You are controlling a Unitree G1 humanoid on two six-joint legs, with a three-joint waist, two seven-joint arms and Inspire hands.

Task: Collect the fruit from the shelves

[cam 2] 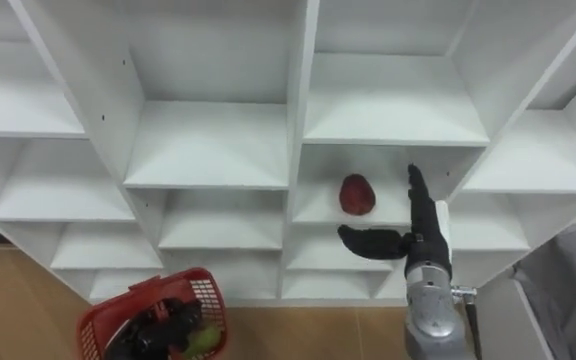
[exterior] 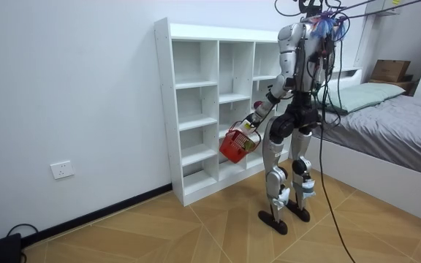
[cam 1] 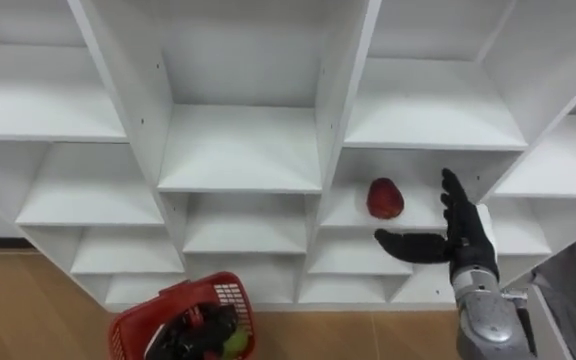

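Stands square in front of the white closet (cam 1: 243, 150), feet on the wood floor (cam 1: 28, 310), close enough to reach in.

Spots the fruit (cam 1: 385, 198): one deep red piece, rounded and a little taller than wide, darker in its creases, with a dull shine. Sits alone on a white shelf board, in the column just right of the middle one, on the second shelf down in the eye views, toward the left half of that compartment.

Raises the right hand (cam 1: 465, 240) at the mouth of that same compartment. Keeps the fingers (cam 1: 453, 195) straight and pointing up, the thumb stretched out sideways toward the left, below the fruit. Holds nothing there: sits just to the right of the fruit and a little lower, near it, with a gap showing between them.

Carries the red basket (cam 1: 133, 335) low on the left, clear of the floor. Grips it with the dark left hand (cam 1: 193, 335), curled in under the handle as far as can be made out. Shows something green (cam 1: 234, 342) lying inside the basket beside that hand.
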